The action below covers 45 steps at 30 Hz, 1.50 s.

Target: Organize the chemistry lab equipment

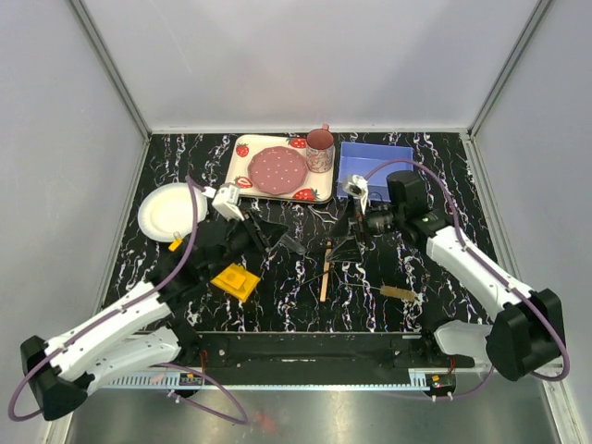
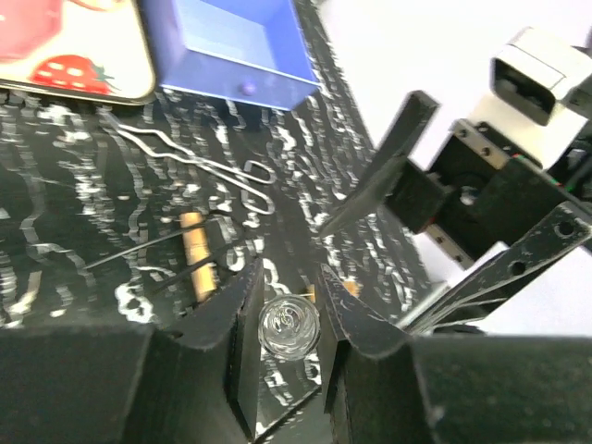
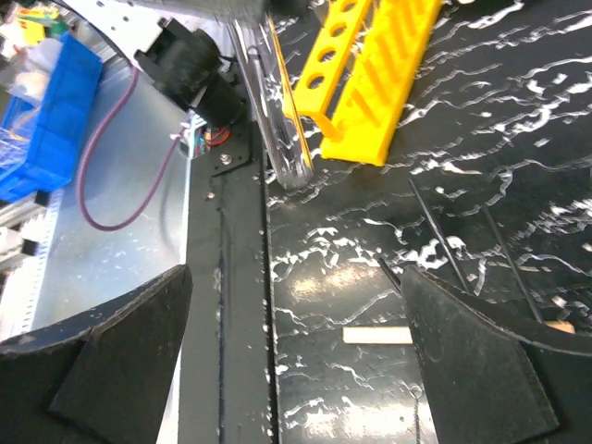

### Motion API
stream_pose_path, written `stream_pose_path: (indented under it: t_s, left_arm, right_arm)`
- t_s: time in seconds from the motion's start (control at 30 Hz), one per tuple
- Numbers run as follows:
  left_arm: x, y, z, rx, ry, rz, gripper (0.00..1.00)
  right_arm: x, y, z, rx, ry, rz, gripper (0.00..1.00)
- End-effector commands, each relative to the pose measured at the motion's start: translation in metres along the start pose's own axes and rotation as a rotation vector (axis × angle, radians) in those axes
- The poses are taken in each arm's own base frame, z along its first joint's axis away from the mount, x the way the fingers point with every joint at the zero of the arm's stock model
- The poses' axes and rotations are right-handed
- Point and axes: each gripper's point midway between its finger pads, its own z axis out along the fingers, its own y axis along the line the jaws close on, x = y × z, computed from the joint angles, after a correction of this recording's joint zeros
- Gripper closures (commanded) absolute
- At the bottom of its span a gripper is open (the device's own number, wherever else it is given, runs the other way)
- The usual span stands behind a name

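Left pincer [image 2: 287, 289]: narrow, clamped on a clear glass tube [image 2: 289, 326], lower centre of left wrist view
Right pincer [image 3: 296, 277]: jaws spread wide
Yellow plastic rack with round holes [image 1: 235, 280]: lower left of centre, top view

Far edge: tray [image 1: 282, 169] and blue box [image 1: 375, 165] block us.
Middle: rack [image 1: 235, 280], stick [image 1: 326, 277], brush [image 1: 400, 293].
Far corners: we pass freely.

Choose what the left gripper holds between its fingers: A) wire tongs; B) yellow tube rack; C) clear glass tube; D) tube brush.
C: the left wrist view shows the left gripper closed on the round end of a clear glass tube, with the wire tongs lying apart beyond it.
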Motion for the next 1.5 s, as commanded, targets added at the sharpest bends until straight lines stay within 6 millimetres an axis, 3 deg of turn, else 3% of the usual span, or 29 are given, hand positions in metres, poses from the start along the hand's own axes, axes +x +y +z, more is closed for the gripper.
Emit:
stream_pose_path:
  t_s: [0.0,0.03,0.23,0.43,0.53,0.8,1.47]
  left_arm:
    - [-0.022,0.037,-0.038,-0.218,-0.040,0.162,0.91]
    - [-0.033,0.043,-0.049,-0.262,-0.074,0.192,0.91]
    - [-0.038,0.101,-0.103,-0.552,-0.082,0.278,0.91]
    - [-0.039,0.135,-0.121,-0.730,-0.098,0.331,0.90]
    - [-0.038,0.151,-0.123,-0.806,-0.110,0.360,0.89]
    - [-0.030,0.166,-0.117,-0.840,-0.136,0.353,0.88]
    - [0.002,0.178,-0.100,-0.818,-0.037,0.339,0.85]
  right_arm:
    - [-0.003,-0.002,-0.029,0.091,0.027,-0.176,0.00]
    - [-0.001,-0.012,-0.035,0.151,0.050,-0.237,0.00]
    - [0.025,-0.046,-0.065,0.344,0.122,-0.261,0.00]
    - [0.048,-0.057,-0.075,0.361,0.105,-0.223,0.00]
    - [0.052,-0.060,-0.076,0.358,0.101,-0.205,0.00]
    - [0.056,-0.059,-0.079,0.346,0.079,-0.189,0.00]
    - [0.055,-0.063,-0.085,0.355,0.062,-0.181,0.00]
